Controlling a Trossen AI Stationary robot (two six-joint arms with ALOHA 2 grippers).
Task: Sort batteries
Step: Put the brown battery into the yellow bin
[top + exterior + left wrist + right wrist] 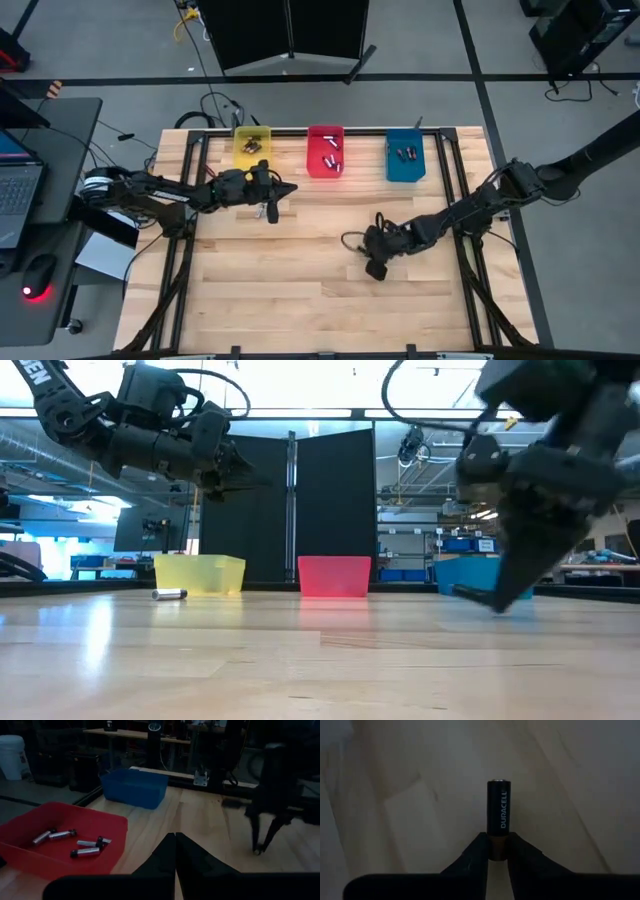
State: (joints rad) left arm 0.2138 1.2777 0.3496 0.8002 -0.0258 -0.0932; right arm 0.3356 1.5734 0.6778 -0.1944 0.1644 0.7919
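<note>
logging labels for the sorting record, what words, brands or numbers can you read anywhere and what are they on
"DURACELL": printed along the dark battery that the right pincer grips by its copper end.
White letters on the left arm at the low view's top corner: cut off, not readable as a word.
Batteries in the red bin: no print legible.
Nothing else can be read.

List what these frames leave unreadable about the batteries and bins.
- Yellow bin, high view: its cells are too small to count or size.
- Blue bin, left wrist view: the near wall hides its contents.
- Battery held by the right gripper: its base is covered by the fingers.
- Loose cell, low view: its type is too small to tell.
</note>
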